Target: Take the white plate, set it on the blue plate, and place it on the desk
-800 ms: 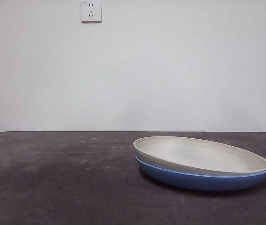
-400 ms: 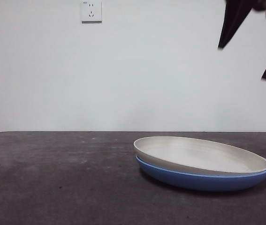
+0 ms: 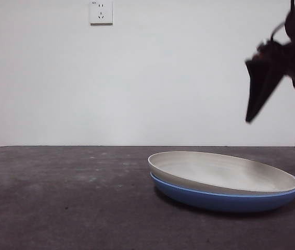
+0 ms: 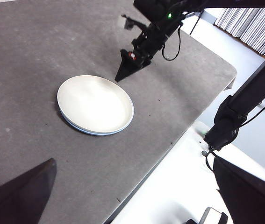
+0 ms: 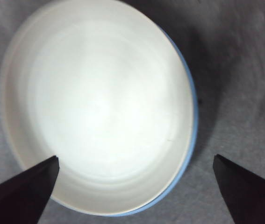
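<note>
Right gripper (image 3: 282, 122), jaws spread wide, hangs directly above the white plate's (image 3: 222, 172) right rim; that plate sits nested in the blue plate (image 3: 225, 200) on the desk (image 3: 64, 198), toward its right edge.

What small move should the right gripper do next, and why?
Probably lower straight toward the right rim of the white plate. The right gripper hangs open above it, one jaw over the plate and one outside, not touching. The plate sits nested in the blue plate, so the rim must be gripped first.
</note>
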You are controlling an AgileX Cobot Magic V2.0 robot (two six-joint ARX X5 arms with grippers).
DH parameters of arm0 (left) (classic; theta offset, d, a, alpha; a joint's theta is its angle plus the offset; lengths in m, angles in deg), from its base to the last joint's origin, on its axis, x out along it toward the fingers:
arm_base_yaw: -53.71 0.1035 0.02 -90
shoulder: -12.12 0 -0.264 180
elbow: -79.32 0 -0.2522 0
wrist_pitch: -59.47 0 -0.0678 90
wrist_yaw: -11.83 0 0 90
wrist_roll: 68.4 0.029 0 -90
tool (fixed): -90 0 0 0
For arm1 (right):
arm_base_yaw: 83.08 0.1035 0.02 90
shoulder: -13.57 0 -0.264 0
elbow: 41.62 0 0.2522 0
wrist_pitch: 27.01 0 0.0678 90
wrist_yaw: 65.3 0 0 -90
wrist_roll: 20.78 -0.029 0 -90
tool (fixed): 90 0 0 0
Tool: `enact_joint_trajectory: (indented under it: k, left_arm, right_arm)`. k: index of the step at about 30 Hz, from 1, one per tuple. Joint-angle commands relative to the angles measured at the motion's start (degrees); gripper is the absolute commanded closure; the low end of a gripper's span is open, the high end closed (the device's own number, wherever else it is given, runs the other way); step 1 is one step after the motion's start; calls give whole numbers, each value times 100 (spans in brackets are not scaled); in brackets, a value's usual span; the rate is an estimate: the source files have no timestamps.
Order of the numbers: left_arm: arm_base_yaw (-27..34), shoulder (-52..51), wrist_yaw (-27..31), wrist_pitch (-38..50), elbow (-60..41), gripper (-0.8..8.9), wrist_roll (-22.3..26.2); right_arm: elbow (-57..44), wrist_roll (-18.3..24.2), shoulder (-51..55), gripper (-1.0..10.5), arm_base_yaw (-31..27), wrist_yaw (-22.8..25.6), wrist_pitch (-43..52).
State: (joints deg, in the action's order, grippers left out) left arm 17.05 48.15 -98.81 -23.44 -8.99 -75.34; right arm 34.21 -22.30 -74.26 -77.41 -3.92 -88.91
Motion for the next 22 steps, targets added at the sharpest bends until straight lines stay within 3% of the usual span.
enact_joint_trajectory:
  k: [1, 18, 22]
  left_arm:
    - [-44, 22, -15, 50, 74, 219, -22]
    - [-44, 24, -15, 144, 74, 219, -24]
    - [-44, 24, -17, 144, 74, 219, -24]
  right_arm:
    - [-81, 72, -210, 358, -59, -227, 304]
    - [-122, 74, -1012, 359, -83, -448, 883]
    - [-122, 74, -1078, 485, -83, -448, 933]
